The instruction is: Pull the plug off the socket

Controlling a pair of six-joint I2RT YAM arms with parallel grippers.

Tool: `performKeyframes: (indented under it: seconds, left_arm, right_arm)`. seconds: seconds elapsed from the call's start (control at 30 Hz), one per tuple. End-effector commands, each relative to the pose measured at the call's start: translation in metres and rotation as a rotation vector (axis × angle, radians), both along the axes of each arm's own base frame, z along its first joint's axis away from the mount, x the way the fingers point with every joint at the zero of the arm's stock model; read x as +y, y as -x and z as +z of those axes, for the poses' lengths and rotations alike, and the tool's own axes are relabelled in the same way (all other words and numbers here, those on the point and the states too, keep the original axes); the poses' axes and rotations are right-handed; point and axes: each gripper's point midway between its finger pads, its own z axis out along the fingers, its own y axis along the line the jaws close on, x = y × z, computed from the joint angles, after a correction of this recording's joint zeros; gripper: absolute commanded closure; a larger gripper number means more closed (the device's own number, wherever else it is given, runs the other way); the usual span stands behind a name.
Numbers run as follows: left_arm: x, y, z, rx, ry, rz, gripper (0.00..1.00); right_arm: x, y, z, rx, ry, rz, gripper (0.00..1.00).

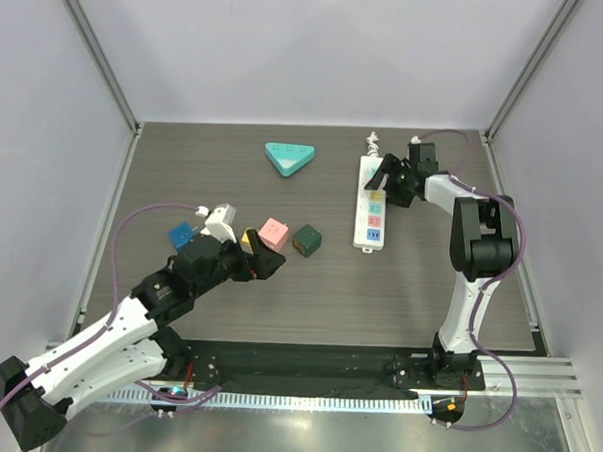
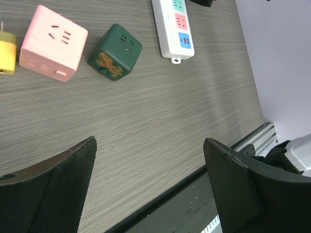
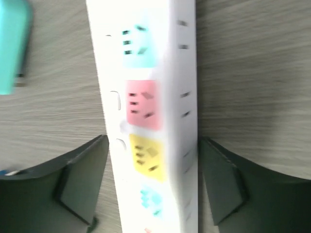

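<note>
The socket [image 1: 371, 204] is a long white power strip with coloured outlets, lying at the right of the table; no plug sits in the outlets that show. My right gripper [image 1: 388, 183] stands over its far half. In the right wrist view the jaws of this gripper [image 3: 153, 141] are open, one finger on each side of the strip [image 3: 146, 97]. A small yellow plug [image 2: 6, 46] with a metal pin lies loose on the table beside a pink cube [image 2: 52, 42]. My left gripper [image 2: 149, 143] is open and empty just near of it.
A dark green cube [image 1: 306, 239] sits right of the pink cube [image 1: 272, 231], and a blue block [image 1: 181, 236] lies by my left wrist. A teal triangular block [image 1: 289, 157] lies at the back, left of the strip. The table's front edge [image 2: 160, 204] is well clear of my left fingers.
</note>
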Motion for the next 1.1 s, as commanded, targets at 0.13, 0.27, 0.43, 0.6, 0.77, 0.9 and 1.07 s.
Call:
performKeyframes:
  seconds: [0.13,0.27,0.43,0.6,0.77,0.9,1.07]
  left_arm:
    - [0.017,0.006,-0.008,0.016,0.010,0.059,0.08]
    - [0.019,0.008,-0.015,0.038,0.024,0.078,0.08]
    - [0.018,0.013,-0.026,0.059,0.036,0.069,0.07]
    - [0.019,0.025,-0.045,0.088,0.107,0.062,0.07]
    - [0.020,0.042,-0.055,0.088,0.228,0.035,0.07]
    - [0.025,0.056,-0.065,0.101,0.280,0.013,0.06]
    - [0.030,0.068,-0.063,0.088,0.320,-0.013,0.05]
  right_arm:
    - [-0.050,0.019,0.076,-0.058,0.382,-0.102,0.08]
    - [-0.023,0.061,0.096,-0.091,0.463,-0.050,0.08]
    - [0.049,0.131,0.114,-0.201,0.414,0.079,0.08]
    - [0.081,0.207,0.090,-0.239,0.295,0.120,0.08]
    - [0.077,0.260,0.081,-0.326,0.077,0.062,0.07]
    - [0.058,0.280,0.072,-0.372,-0.069,-0.016,0.06]
    - [0.041,0.297,0.045,-0.370,-0.231,-0.114,0.05]
